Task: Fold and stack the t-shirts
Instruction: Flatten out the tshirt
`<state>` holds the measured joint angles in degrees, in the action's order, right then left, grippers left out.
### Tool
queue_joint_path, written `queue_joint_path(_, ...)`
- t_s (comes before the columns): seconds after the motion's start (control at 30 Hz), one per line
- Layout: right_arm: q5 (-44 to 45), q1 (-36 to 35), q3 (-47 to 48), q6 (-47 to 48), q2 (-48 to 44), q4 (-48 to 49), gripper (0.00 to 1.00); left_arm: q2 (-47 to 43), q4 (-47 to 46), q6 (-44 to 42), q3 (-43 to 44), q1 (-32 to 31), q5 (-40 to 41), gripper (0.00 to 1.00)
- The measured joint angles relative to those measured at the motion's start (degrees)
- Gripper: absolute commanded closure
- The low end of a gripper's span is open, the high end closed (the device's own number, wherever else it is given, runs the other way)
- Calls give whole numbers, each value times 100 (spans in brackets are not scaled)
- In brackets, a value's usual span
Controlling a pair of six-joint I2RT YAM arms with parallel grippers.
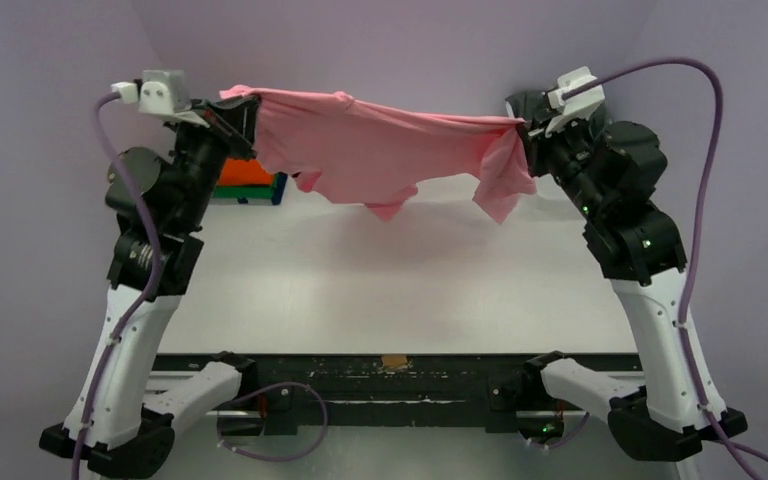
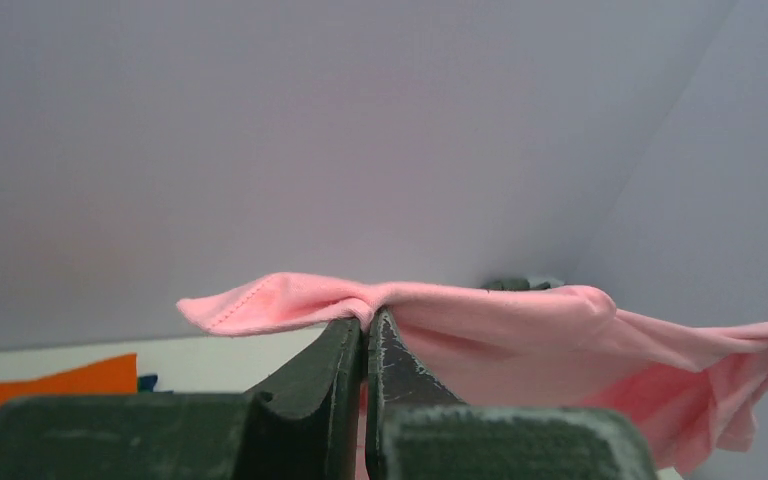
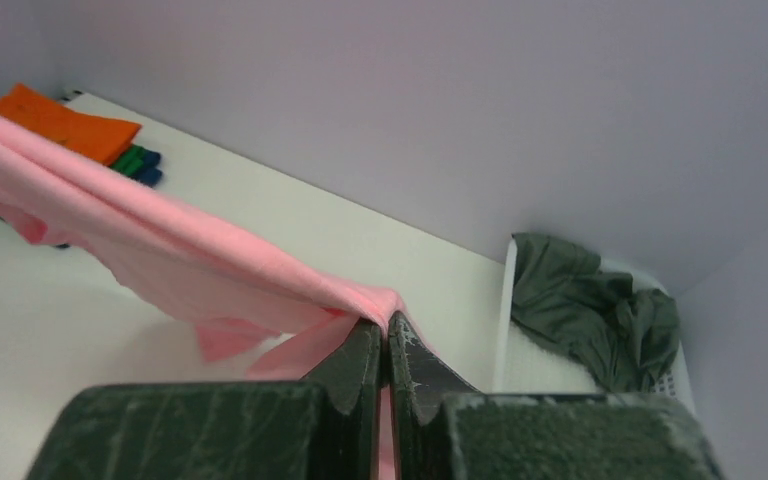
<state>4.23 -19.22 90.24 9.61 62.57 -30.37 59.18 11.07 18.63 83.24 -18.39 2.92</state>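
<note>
A salmon pink t-shirt (image 1: 380, 150) hangs stretched in the air between my two grippers, well above the table. My left gripper (image 1: 243, 120) is shut on its left edge; the cloth is pinched between the jaws in the left wrist view (image 2: 365, 318). My right gripper (image 1: 522, 128) is shut on its right edge, also seen in the right wrist view (image 3: 387, 322). A folded orange t-shirt (image 1: 245, 175) lies on a green one (image 1: 278, 187) at the back left. A dark grey t-shirt (image 3: 600, 310) lies crumpled in the basket.
The white slotted basket (image 3: 512, 330) stands at the table's right side, seen best in the right wrist view. The white table (image 1: 390, 290) spreads below the hanging shirt. A dark rail (image 1: 390, 375) runs along the near edge between the arm bases.
</note>
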Motion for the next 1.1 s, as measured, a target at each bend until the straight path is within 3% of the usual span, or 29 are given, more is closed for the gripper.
queue_joint_path(0.27,-1495,-2,1108,227,-514,-881,99,-1427,-472,-402,-177,0,-404,100)
queue_joint_path(0.5,-2081,-2,1241,155,-951,-1196,96,-1733,-680,-575,-166,0,-651,100)
queue_joint_path(0.7,-1770,-2,492,-131,-826,-852,93,-688,-555,-684,299,-2,4,100)
queue_joint_path(0.87,-1143,2,-203,-352,153,-492,90,1279,-496,-944,588,0,1307,99)
queue_joint_path(0.9,-1021,9,-302,-382,448,-444,84,1779,-398,-988,741,9,1554,86)
queue_joint_path(0.97,-754,26,-380,-476,1224,-376,54,3005,-24,-1047,1257,55,1917,60)
queue_joint_path(1.0,-629,55,-378,-525,1668,-313,45,3558,186,-1047,1556,87,2026,45)
queue_joint_path(1.07,-428,133,-254,-592,2616,-214,37,4948,901,-927,2577,203,2186,6)
queue_joint_path(1.1,-306,168,-42,-616,3202,-221,33,5495,1261,-857,3069,254,2225,1)
